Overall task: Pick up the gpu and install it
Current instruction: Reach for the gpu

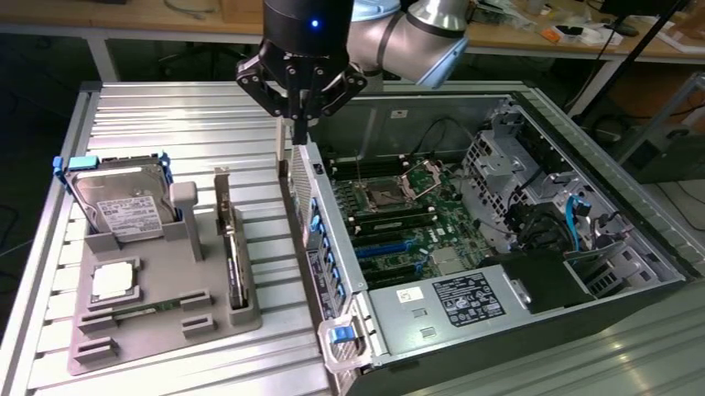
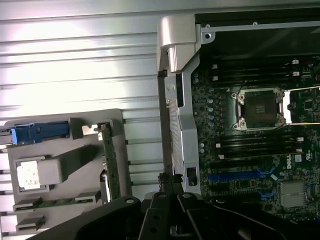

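The gpu [image 1: 234,262] is a thin dark card standing on edge in a slot of the grey holder tray [image 1: 154,318], with its silver bracket end toward the back. From the wrist it shows edge-on as a green strip [image 2: 111,165]. My gripper [image 1: 300,130] hangs shut and holds nothing. It is above the open computer case's left wall, behind the gpu and toward the exterior view's right of it. In the wrist view my gripper [image 2: 168,178] points down beside the case's silver edge.
The holder tray also carries a hard drive [image 1: 115,202] in a blue frame and a small silver CPU chip [image 1: 114,280]. The open computer case [image 1: 551,115] lies on the exterior view's right, with its motherboard [image 1: 397,206] and blue slots [image 2: 240,176] exposed. Ribbed metal table [image 1: 165,115] lies behind the tray.
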Robot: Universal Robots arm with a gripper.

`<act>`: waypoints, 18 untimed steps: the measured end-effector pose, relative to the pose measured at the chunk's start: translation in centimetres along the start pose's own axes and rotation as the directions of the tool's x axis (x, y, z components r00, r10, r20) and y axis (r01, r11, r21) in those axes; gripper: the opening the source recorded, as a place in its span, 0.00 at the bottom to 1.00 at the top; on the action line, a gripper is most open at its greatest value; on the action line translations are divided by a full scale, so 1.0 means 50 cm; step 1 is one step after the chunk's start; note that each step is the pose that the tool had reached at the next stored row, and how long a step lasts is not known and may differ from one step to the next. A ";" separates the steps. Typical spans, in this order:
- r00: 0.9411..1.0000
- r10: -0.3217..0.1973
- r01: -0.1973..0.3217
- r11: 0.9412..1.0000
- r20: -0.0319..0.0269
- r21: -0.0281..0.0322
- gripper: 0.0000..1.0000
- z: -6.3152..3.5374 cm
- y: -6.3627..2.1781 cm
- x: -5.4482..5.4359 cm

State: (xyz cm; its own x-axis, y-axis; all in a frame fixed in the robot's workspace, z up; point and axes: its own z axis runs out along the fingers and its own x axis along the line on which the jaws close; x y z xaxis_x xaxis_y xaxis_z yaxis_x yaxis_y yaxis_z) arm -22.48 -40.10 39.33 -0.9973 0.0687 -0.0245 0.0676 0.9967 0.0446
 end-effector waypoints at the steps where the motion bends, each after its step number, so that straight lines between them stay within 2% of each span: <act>1: 1.000 0.000 0.000 1.000 0.000 0.000 0.11 0.000 0.000 0.002; 18: 1.000 -0.002 0.002 1.000 0.000 0.000 0.11 -0.001 -0.003 0.036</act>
State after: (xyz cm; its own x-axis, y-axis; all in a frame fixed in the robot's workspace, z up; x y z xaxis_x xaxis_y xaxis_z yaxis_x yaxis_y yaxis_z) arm -24.30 -40.14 39.33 -0.9974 0.0670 -0.0245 0.0659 0.9968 0.0447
